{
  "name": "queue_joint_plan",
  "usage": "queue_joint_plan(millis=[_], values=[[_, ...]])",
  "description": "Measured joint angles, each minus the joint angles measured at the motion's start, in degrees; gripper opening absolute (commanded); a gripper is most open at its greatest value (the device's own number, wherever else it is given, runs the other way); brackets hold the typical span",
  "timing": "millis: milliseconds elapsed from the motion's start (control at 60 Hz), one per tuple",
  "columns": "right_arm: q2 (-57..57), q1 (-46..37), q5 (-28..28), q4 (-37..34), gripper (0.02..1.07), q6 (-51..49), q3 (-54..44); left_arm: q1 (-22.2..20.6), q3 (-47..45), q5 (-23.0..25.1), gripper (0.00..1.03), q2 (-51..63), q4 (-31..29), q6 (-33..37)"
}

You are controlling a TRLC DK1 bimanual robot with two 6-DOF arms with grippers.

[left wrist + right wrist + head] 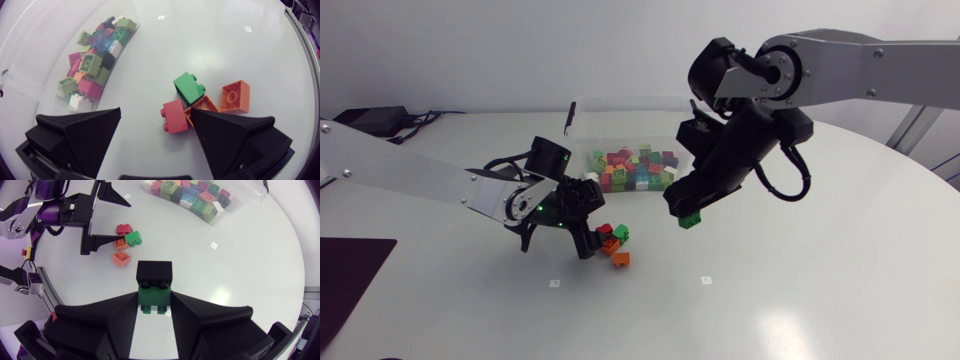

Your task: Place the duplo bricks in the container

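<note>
The right arm's jaws are clenched on a green brick, and the left arm's jaws stand released.

From above, the right gripper (688, 215) hangs the held green brick (691, 221) above the table, just beside the brick-filled container (582, 140). The left gripper (588, 238) sits low beside a small cluster.

At the left wrist, a red brick (175, 116) lies between the spread fingers. An orange brick (204, 104) touches one fingertip, with a loose green brick (188, 87) and a second orange brick (234, 96) ahead.

At the right wrist, both fingers pinch the held green brick, and a black brick (155, 272) is joined to its far end.
</note>
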Motion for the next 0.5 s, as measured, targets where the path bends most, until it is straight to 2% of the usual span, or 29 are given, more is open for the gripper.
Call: queue_joint_plan(millis=[167,500], values=[[0.0,-0.6,-0.2,-0.1,0.30,-0.6,0.1,2.2,0.0,0.0,0.95,0.1,0.0,0.0],[0.0,-1.1,-0.3,-0.2,0.30,-1.7,1.6,2.6,0.2,0.0,0.93,0.0,-0.2,-0.2]])
